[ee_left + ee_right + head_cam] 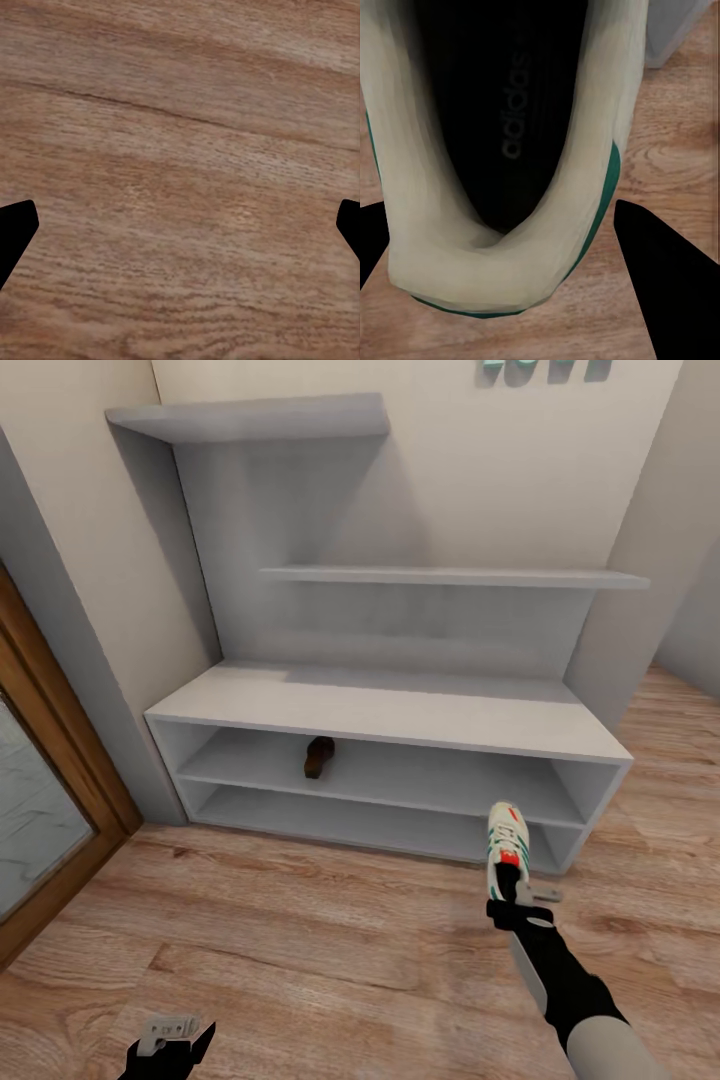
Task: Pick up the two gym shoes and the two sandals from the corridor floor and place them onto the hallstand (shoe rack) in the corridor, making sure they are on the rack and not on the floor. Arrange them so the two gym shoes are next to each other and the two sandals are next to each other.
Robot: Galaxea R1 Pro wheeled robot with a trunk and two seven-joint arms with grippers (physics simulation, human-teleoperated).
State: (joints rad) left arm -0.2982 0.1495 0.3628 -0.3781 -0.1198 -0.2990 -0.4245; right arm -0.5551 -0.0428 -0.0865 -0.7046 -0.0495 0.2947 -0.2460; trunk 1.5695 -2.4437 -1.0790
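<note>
Facing the hallstand [400, 710], holding one gym shoe [507, 847] in front of its lower shelves.

Standing against the wall on the corridor floor [300, 950]: the hallstand, wall shelves above its bench top. Lying inside the hallstand on the upper open shelf, left of middle: one brown sandal [319, 756]. Hanging just in front of the hallstand's lower right end, above the planks: the gym shoe, toe pointing toward the shelves, heel pinched by the right gripper [512, 890], fingers [671, 277] clamped either side of the heel collar [502, 277]. Hovering well back from the hallstand, low at the left over bare planks [180, 150]: the left gripper [170, 1040], fingers [15, 229] spread wide apart, gripping nothing.
</note>
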